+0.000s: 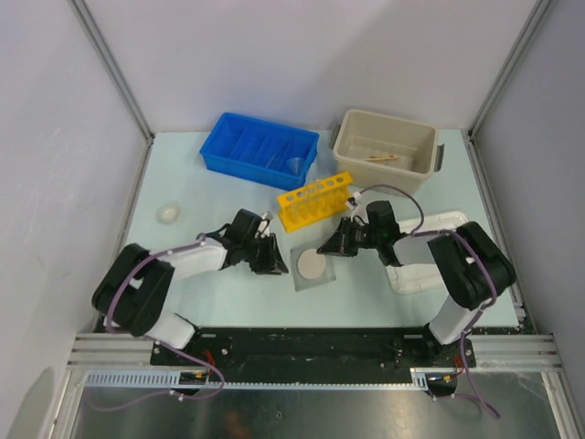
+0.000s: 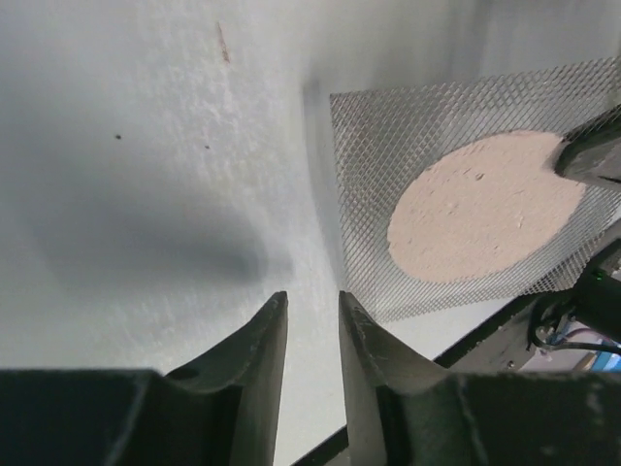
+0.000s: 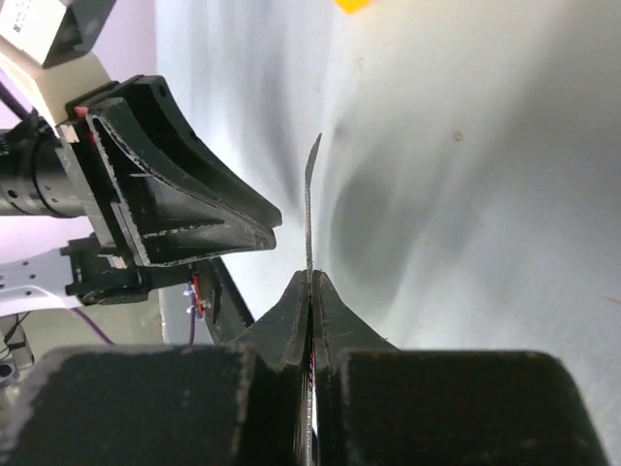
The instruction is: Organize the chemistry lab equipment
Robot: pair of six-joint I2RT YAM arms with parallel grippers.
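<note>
The square gauze with a white centre (image 1: pixel 313 266) is held up off the table in front of the yellow test-tube rack (image 1: pixel 315 200). My right gripper (image 1: pixel 331 247) is shut on the gauze's right edge. In the right wrist view the gauze (image 3: pixel 310 194) shows edge-on, rising from between the closed fingertips (image 3: pixel 311 280). My left gripper (image 1: pixel 272 257) sits just left of the gauze, open and empty. In the left wrist view its fingers (image 2: pixel 312 303) stand slightly apart over bare table, with the gauze (image 2: pixel 466 209) to the upper right. A wooden stick (image 1: pixel 382 158) lies in the beige tub. A clear funnel (image 1: pixel 294 165) is in the blue bin.
The blue divided bin (image 1: pixel 259 148) stands at the back left and the beige tub (image 1: pixel 384 149) at the back right. A white lid (image 1: pixel 422 262) lies under my right arm. A small white round thing (image 1: pixel 167 212) lies at the left. Walls close in three sides.
</note>
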